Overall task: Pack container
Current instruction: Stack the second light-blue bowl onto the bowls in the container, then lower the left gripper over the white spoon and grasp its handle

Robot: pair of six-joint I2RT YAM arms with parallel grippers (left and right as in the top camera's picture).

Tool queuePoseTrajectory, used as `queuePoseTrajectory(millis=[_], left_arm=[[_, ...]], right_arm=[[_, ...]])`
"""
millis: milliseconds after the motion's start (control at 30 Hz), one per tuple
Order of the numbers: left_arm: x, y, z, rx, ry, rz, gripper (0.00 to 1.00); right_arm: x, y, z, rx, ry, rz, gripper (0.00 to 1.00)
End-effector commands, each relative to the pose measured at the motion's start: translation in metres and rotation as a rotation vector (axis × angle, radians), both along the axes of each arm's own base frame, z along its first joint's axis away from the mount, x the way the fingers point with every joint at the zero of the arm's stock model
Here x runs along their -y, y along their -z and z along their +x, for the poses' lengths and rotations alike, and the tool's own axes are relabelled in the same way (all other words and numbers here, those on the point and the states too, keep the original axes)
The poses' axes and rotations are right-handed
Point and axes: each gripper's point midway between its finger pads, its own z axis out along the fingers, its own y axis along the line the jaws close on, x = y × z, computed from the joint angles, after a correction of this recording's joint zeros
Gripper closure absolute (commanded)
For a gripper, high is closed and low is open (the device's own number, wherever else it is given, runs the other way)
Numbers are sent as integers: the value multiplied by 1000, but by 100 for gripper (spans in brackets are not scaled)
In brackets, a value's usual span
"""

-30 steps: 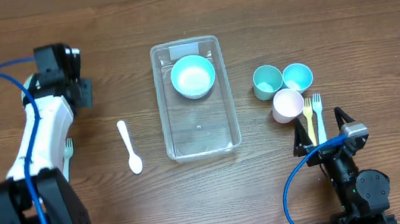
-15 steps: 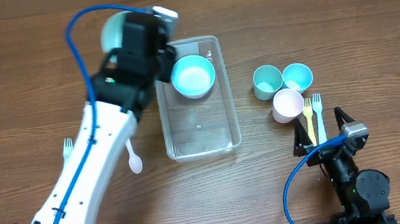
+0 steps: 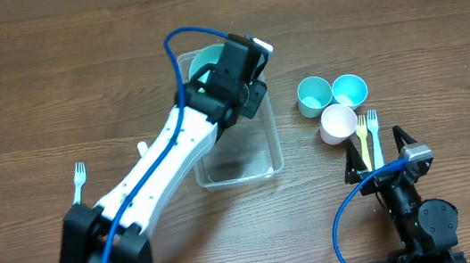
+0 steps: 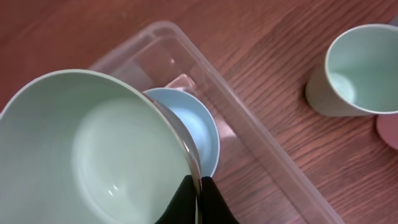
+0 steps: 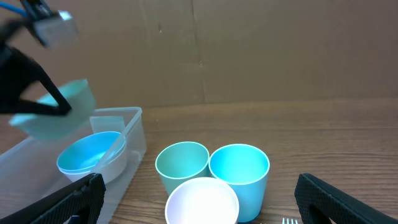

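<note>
The container (image 3: 275,149) is a clear rectangular tub in the middle of the table, also seen in the left wrist view (image 4: 249,134) and the right wrist view (image 5: 127,134). A light-blue bowl (image 4: 193,121) (image 5: 87,152) sits in its far end. My left gripper (image 3: 229,65) (image 4: 199,183) is shut on the rim of a pale green bowl (image 4: 93,149) (image 3: 205,63) (image 5: 59,115), held above that end, over the blue bowl. My right gripper (image 3: 379,151) (image 5: 199,205) stands open and holds nothing, near the front right, just short of the cups.
Right of the tub stand a green cup (image 3: 312,95), a blue cup (image 3: 349,90) and a white cup (image 3: 338,123). A yellow fork (image 3: 362,134) and a blue fork (image 3: 373,131) lie beside them. Another fork (image 3: 80,179) lies at the left. A white spoon (image 3: 142,148) is mostly under my left arm.
My left arm has swung from the far left to over the container's far end, carrying the pale green bowl above the blue bowl. The right arm has not moved.
</note>
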Motion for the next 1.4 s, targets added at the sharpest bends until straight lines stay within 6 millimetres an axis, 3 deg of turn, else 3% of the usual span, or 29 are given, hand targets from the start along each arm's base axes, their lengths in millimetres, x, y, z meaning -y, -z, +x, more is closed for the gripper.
queuePoseTrajectory(millis=[0, 500, 600, 667, 700, 733, 867, 1033, 1100, 1233, 1367], left_arm=[[19, 13, 4, -31, 23, -53, 96], [18, 21, 13, -11, 6, -31, 94], [18, 21, 13, -13, 6, -29, 79], [18, 21, 13, -13, 5, -29, 41], [17, 21, 13, -12, 5, -28, 33], [15, 21, 14, -5, -5, -18, 30], [-11, 13, 25, 68, -101, 90, 31], [-22, 8, 13, 36, -117, 118, 37], [-36, -3, 5, 30, -176, 130, 32], [-77, -48, -21, -13, -403, 21, 29], [-105, -83, -61, -121, -498, -152, 0]], right_arm=[[2, 1, 0, 5, 12, -2, 0], [2, 1, 0, 5, 12, -2, 0], [2, 1, 0, 5, 12, -2, 0], [2, 1, 0, 5, 12, -2, 0], [2, 1, 0, 5, 12, -2, 0], [2, 1, 0, 5, 12, -2, 0], [2, 1, 0, 5, 12, -2, 0], [2, 2, 0, 5, 12, -2, 0], [2, 1, 0, 5, 12, -2, 0], [2, 2, 0, 5, 12, -2, 0], [2, 1, 0, 5, 12, -2, 0]])
